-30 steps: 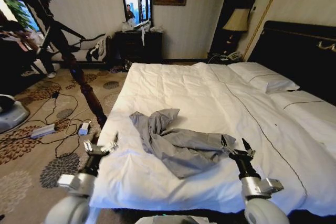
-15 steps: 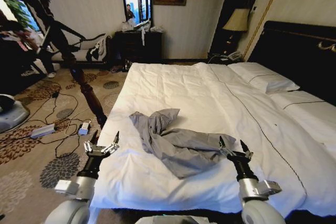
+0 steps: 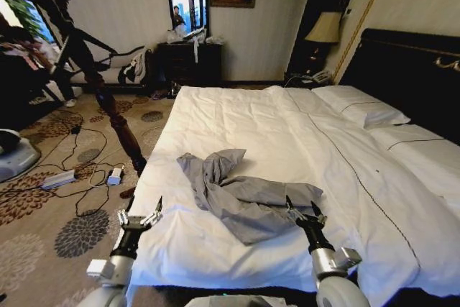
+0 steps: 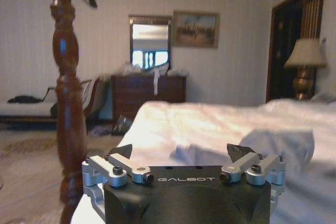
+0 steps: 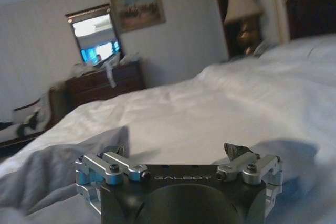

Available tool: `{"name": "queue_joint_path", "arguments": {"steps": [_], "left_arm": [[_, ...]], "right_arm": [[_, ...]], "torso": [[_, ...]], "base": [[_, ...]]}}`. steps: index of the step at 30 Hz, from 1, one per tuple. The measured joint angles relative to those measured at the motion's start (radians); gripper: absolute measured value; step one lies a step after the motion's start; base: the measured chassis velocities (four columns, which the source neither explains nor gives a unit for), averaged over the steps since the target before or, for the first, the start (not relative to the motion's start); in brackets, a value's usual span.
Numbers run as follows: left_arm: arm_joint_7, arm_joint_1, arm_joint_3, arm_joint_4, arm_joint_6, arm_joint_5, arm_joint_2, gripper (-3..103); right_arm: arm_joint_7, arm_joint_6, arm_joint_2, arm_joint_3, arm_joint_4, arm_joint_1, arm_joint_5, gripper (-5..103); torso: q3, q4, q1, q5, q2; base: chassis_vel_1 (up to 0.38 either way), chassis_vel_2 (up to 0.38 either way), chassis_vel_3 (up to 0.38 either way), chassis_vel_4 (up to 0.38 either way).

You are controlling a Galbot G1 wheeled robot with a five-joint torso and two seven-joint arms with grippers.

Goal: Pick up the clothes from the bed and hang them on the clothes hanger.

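— Where, the shirt?
— Crumpled grey-blue shirt (image 3: 241, 195) lying on white duvet of the bed (image 3: 287, 134), near the foot.
— And the grippers?
— Right gripper (image 3: 302, 211) spread open, tips at the shirt's near edge. Left gripper (image 3: 141, 215) likewise open, low beside the bed's corner, near a dark wooden post (image 3: 108, 102).

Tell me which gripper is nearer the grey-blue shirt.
Right. The right gripper is open at the shirt's near edge; the left gripper is open at the bed's side edge, apart from it.
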Motion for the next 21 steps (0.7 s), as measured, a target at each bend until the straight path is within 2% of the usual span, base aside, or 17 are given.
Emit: {"name": "queue_joint_path", "arguments": {"steps": [1,2,5,6,10,12,13,14,17,18,21], "left_arm": [[0.001,0.001,0.000,0.015,-0.004,0.005,-0.003,100],[0.001,0.001,0.000,0.015,-0.004,0.005,-0.003,100],[0.003,0.003,0.004,0.042,-0.015,0.022,-0.021,100],[0.003,0.002,0.006,0.044,-0.016,0.024,-0.030,100],[0.003,0.000,0.009,0.045,-0.016,0.027,-0.049,100],[0.003,0.000,0.009,0.045,-0.016,0.032,-0.057,100],[0.002,0.000,0.007,0.045,-0.016,0.033,-0.058,100],[0.002,0.000,0.007,0.045,-0.016,0.033,-0.058,100],[-0.001,0.001,-0.002,0.044,-0.016,0.032,-0.057,100],[-0.001,0.001,-0.002,0.044,-0.016,0.032,-0.057,100],[-0.003,0.003,-0.003,0.040,-0.015,0.033,-0.061,100]], "right_arm": [[0.005,-0.011,-0.034,-0.016,0.006,0.003,0.054,100],[0.005,-0.011,-0.034,-0.016,0.006,0.003,0.054,100],[0.017,-0.054,-0.155,-0.047,0.019,0.020,0.236,100],[0.017,-0.059,-0.184,-0.049,0.013,0.027,0.264,100],[0.016,-0.069,-0.222,-0.053,0.009,0.032,0.312,100],[0.045,-0.118,-0.254,-0.066,0.042,0.042,0.387,100],[0.064,-0.150,-0.264,-0.074,0.054,0.050,0.405,100],[0.064,-0.150,-0.264,-0.074,0.054,0.050,0.405,100],[0.125,-0.253,-0.300,-0.102,0.057,0.093,0.418,100],[0.125,-0.253,-0.300,-0.102,0.057,0.093,0.418,100],[0.171,-0.348,-0.337,-0.117,0.037,0.129,0.420,100]], "torso": [[0.000,0.0001,0.000,-0.0001,0.000],[0.000,0.0001,0.000,-0.0001,0.000],[0.000,0.0005,0.000,-0.0002,0.000],[0.000,0.0005,0.000,-0.0001,0.000],[0.000,0.0001,0.000,0.0002,0.000],[0.000,0.0000,0.000,0.0000,0.000],[0.000,0.0000,0.000,-0.0002,0.000],[0.000,0.0000,0.000,-0.0002,0.000],[0.000,0.0002,0.000,-0.0001,0.000],[0.000,0.0002,0.000,-0.0001,0.000],[0.000,0.0003,0.000,0.0000,0.000]], "base": [[0.000,0.000,0.000,0.000],[0.000,0.000,0.000,0.000],[0.000,0.000,0.000,0.000],[0.000,0.000,0.000,0.000],[0.000,0.000,0.000,0.000],[0.000,0.000,0.000,0.000],[0.000,0.000,0.000,0.000],[0.000,0.000,0.000,0.000],[0.000,0.000,0.000,0.000],[0.000,0.000,0.000,0.000],[0.000,0.000,0.000,0.000]]}}
